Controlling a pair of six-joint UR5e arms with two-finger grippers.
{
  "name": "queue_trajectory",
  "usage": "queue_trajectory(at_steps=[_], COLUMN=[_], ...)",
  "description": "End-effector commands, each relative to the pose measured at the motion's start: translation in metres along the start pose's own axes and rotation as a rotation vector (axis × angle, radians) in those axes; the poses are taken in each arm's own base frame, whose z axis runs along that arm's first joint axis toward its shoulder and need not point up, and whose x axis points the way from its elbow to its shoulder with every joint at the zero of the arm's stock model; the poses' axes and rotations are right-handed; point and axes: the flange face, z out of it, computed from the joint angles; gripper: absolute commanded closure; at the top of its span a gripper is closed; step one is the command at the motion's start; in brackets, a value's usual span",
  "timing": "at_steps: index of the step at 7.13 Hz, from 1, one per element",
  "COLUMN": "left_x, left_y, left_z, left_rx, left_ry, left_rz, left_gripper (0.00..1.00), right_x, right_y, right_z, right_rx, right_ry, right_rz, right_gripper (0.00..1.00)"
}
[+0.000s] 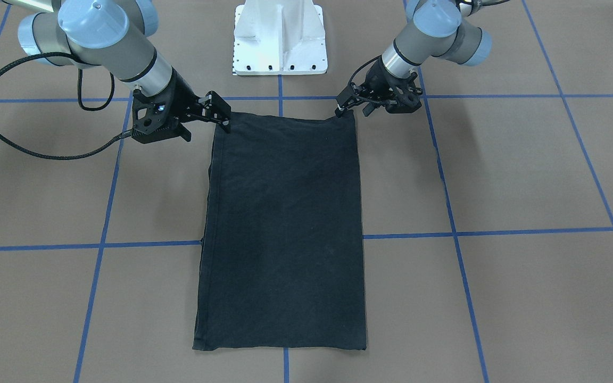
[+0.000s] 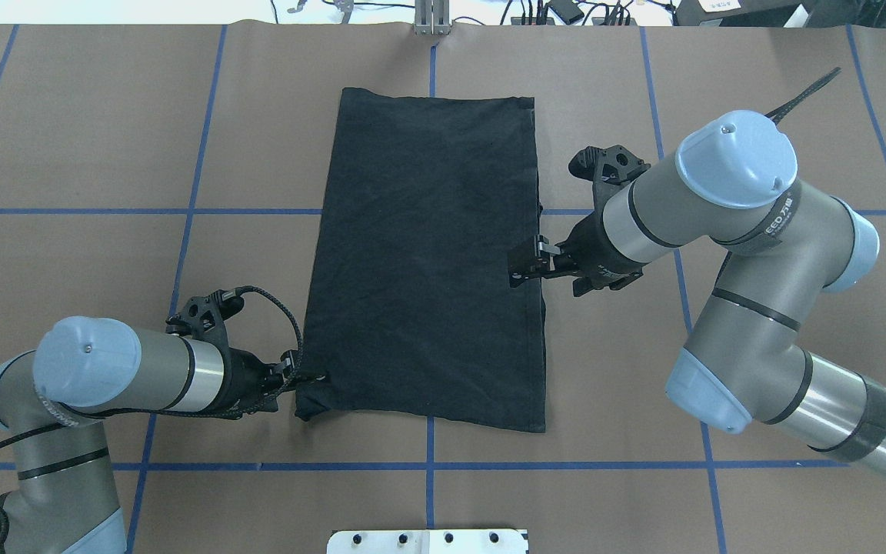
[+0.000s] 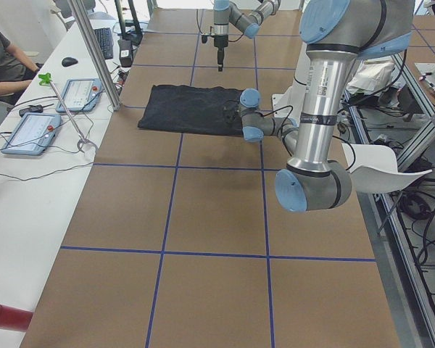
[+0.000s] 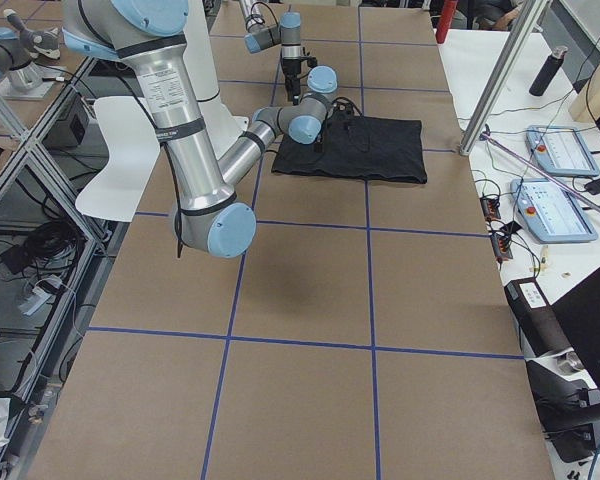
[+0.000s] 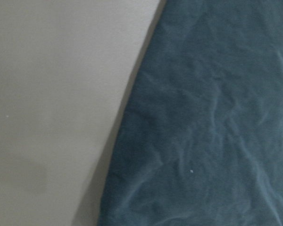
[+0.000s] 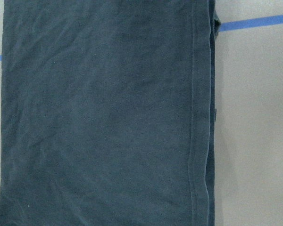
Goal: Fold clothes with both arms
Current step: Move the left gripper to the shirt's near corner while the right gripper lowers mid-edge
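From the front-facing camera, the black T-shirt [image 1: 285, 223] lies flat on the tabletop [image 1: 524, 175] as a long, plain-black rectangle that runs away from both sets of jaws. The left arm [image 1: 434, 32] has the left jaws at one robot-side corner, and the right arm [image 1: 109, 42] has the right jaws at the other. I judge the step in hand to be taking those two corners for a halving fold. The next move calls for both jaws to pinch every layer and carry that edge evenly to the far hem. The overhead view adds what the front view hides. The left jaws hover just above their corner, which puckers slightly, while the right jaws look spread and appear partway along the long edge. That mismatch between views suggests the right jaws hang above the cloth. I cannot tell whether the left jaws have closed on fabric. The side views show the left jaws low at the shirt's edge. The left wrist view is a close blur of shirt edge and tabletop just below the jaws. The right wrist view takes in a broad stretch of cloth, which fits a higher position. No logo shows in any view.
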Motion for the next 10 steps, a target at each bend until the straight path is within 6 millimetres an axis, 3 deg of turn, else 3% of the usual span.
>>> queue_trajectory(at_steps=[1,3,4,5,8,10], left_x=[-0.003,-0.005,-0.004,-0.004,-0.003,-0.003], left_y=[0.009,0.018,0.018,0.021,0.023,0.022], left_z=[0.012,0.019,0.021,0.024,0.033,0.033], left_rx=[-0.017,-0.034,-0.036,-0.041,-0.046,-0.044], left_ry=[-0.016,-0.024,-0.025,-0.03,-0.037,-0.037], left_rz=[0.003,0.01,0.009,0.01,0.011,0.012], left_gripper=[0.01,0.04,0.17,0.22,0.25,0.37], right_x=[0.0,0.0,-0.001,-0.001,0.0,0.001], right_y=[0.001,0.001,0.001,0.001,0.001,0.0], right_z=[0.001,0.001,0.0,-0.001,0.0,0.0], right_rx=[-0.003,-0.004,-0.004,-0.002,-0.006,-0.003], right_ry=[-0.001,-0.001,-0.003,-0.004,-0.004,-0.002], right_rz=[-0.002,-0.002,-0.002,-0.003,-0.003,-0.008], right_gripper=[0.0,0.0,0.0,0.0,0.0,0.0])
